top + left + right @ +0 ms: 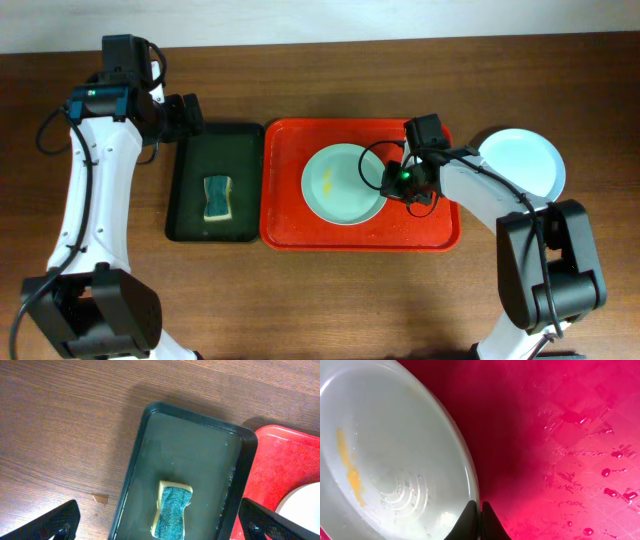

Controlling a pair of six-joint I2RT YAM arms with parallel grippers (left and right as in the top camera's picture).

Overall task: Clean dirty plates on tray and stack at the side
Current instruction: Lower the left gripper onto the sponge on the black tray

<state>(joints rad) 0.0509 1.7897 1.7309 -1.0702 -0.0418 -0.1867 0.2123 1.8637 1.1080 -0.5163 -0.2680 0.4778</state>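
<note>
White arms (85,190) with black joints, looping black cables, green wrist lights, black-fingered left gripper (192,112) and right gripper (480,519).

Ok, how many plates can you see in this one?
2. A mint plate lies on the red tray, smeared yellow; a pale blue plate sits on the table right of the tray. Another could be hidden under either.

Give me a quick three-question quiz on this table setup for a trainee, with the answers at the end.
1. True or false: the sponge lies in the dark tray.
2. What colour is the plate on the red tray? A blue, B green, C white.
3. Fill in: the left pincer is ___.
Key: 1 true; 2 B; 3 open.
</note>
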